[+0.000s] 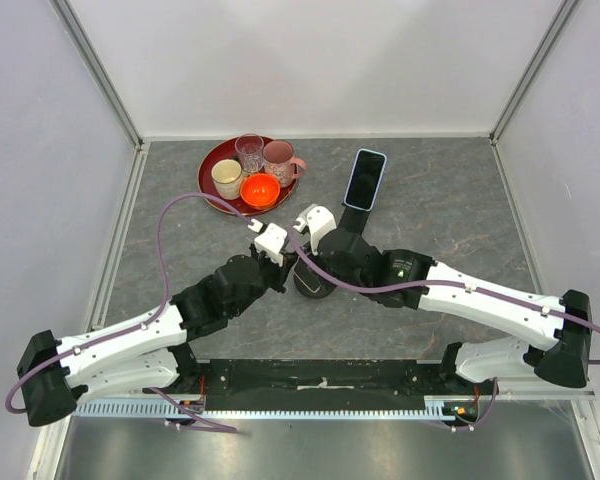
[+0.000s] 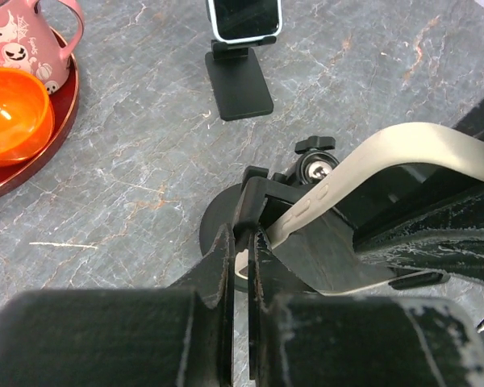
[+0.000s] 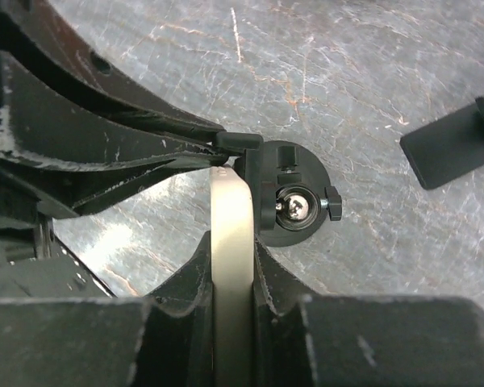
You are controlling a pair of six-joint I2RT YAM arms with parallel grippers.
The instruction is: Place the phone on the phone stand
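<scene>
A cream-edged phone [image 3: 230, 234] is held edge-on in my right gripper [image 3: 230, 251], which is shut on it; the phone also shows in the left wrist view [image 2: 387, 153], tilted. Right beside it stands a black phone stand with a round base [image 3: 294, 211] and a ball joint. My left gripper [image 2: 242, 230] is shut on a thin upright part of that stand [image 2: 254, 193]. From above, both grippers meet over the stand's round base [image 1: 310, 283], and the phone is mostly hidden under them.
A second phone [image 1: 365, 178] rests on another black stand [image 2: 239, 85] behind the grippers. A red tray [image 1: 212, 165] at the back left holds an orange bowl [image 1: 261, 190], a pink mug [image 1: 280, 158], a glass and a cup. White walls enclose the table.
</scene>
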